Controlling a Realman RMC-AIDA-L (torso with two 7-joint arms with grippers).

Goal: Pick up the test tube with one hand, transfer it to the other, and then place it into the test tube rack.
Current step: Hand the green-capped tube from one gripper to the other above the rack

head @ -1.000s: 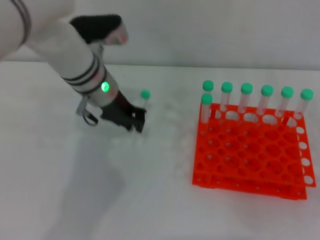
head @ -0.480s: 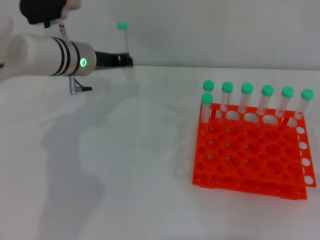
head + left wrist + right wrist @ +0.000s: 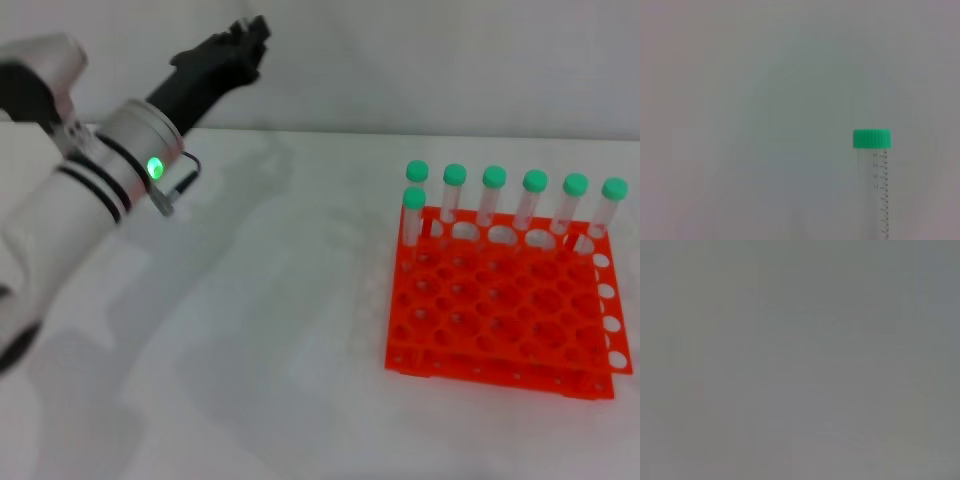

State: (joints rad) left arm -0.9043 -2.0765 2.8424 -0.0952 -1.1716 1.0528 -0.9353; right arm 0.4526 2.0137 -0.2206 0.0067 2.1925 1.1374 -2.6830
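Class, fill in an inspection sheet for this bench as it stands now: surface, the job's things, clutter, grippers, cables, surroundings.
Surface: white table, bare apart from the rack.
Job's things: orange test tube rack at the table's right side holds seven green-capped tubes, six along its far row; one test tube shows close in the left wrist view.
Clutter: nothing seen.
Grippers: left gripper raised at far left, above the table's far edge; right gripper not in view.
Cables: thin loop by the left wrist.
Surroundings: plain pale wall behind.

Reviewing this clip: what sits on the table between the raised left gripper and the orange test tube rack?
Nothing: in the head view, the white table between the left gripper and the test tube rack is bare.
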